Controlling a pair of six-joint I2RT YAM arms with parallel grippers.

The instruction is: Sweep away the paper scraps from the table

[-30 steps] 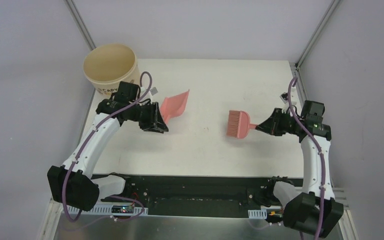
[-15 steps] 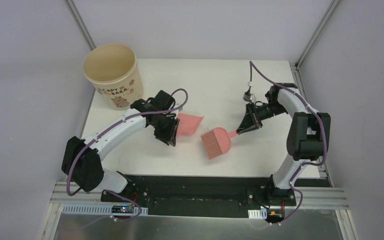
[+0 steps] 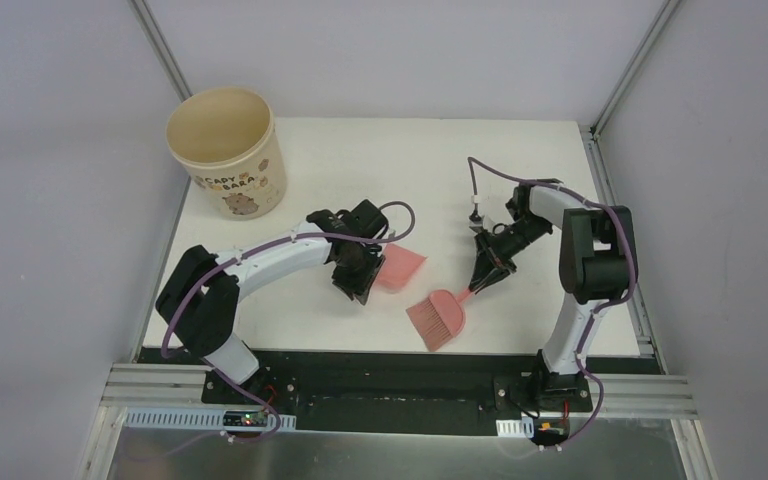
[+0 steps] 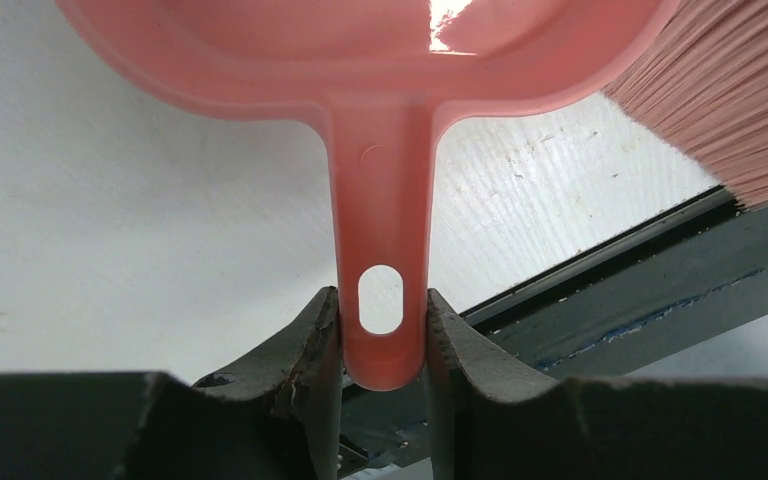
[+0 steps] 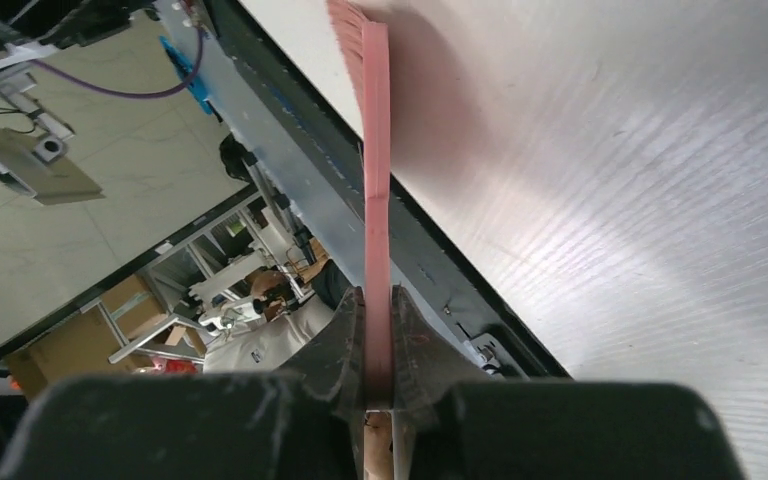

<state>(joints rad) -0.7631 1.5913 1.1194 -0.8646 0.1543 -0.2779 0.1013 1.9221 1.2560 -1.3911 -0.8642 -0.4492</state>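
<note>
Jaws: left gripper [image 4: 382, 332] pinches dustpan [image 3: 401, 268], right gripper [image 5: 378, 338] pinches brush [image 3: 438, 320]. Tools have converged at the table's [image 3: 440, 160] front edge. No scraps visible, so sweeping appears nearly done.

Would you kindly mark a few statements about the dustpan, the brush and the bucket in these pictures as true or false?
1. The left gripper is shut on the handle of the dustpan. True.
2. The right gripper is open and empty. False: it is shut on the handle of the brush.
3. The bucket stands upright at the far left corner of the table. True.
4. The brush lies inside the bucket. False: it is near the table's front edge, close to the dustpan.
</note>
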